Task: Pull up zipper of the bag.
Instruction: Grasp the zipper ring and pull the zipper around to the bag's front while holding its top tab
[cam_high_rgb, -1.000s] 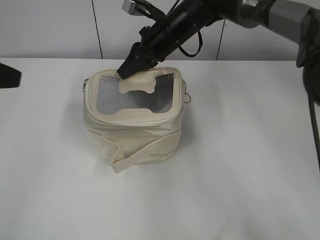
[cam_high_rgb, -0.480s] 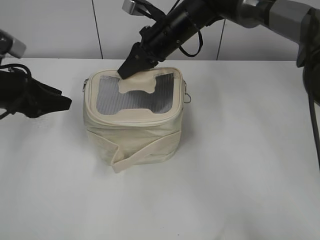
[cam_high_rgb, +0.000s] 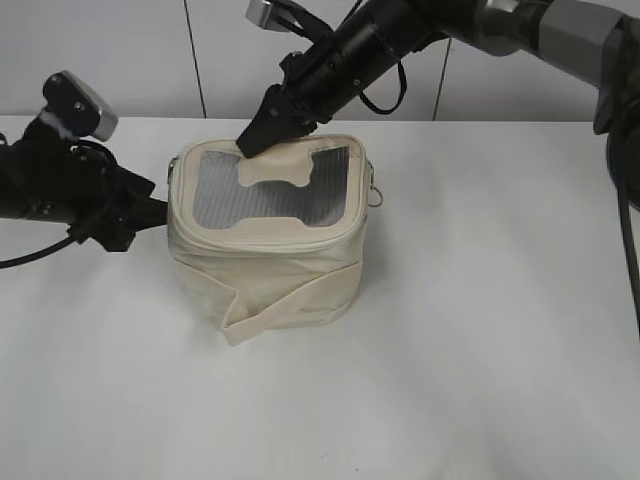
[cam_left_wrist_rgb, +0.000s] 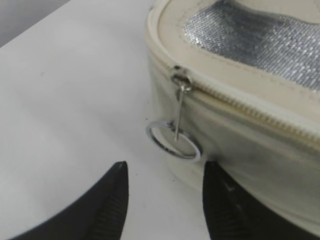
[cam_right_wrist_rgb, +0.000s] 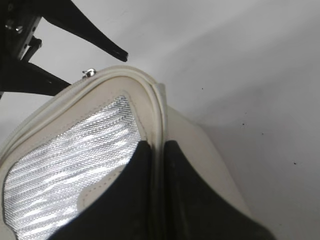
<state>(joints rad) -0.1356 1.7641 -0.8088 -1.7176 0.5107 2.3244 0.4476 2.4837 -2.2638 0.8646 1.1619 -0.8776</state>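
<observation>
The cream-white bag (cam_high_rgb: 270, 250) stands on the white table, its grey mesh top facing up. My right gripper (cam_high_rgb: 258, 138) is shut on the bag's back top rim (cam_right_wrist_rgb: 159, 125). My left gripper (cam_high_rgb: 150, 212) is open at the bag's left side. In the left wrist view the zipper track (cam_left_wrist_rgb: 240, 107) runs along the rim, and its silver ring pull (cam_left_wrist_rgb: 174, 141) hangs down just ahead of my open left fingers (cam_left_wrist_rgb: 165, 172). A second ring pull (cam_high_rgb: 375, 192) hangs on the bag's right side.
The white table (cam_high_rgb: 480, 330) lies around the bag. A pale wall with dark vertical seams (cam_high_rgb: 195, 60) stands behind. The bag's wide strap band (cam_high_rgb: 290, 305) crosses its front.
My left arm has come in from the left edge and now sits at the bag's left side. My right gripper and the bag have stayed put.
</observation>
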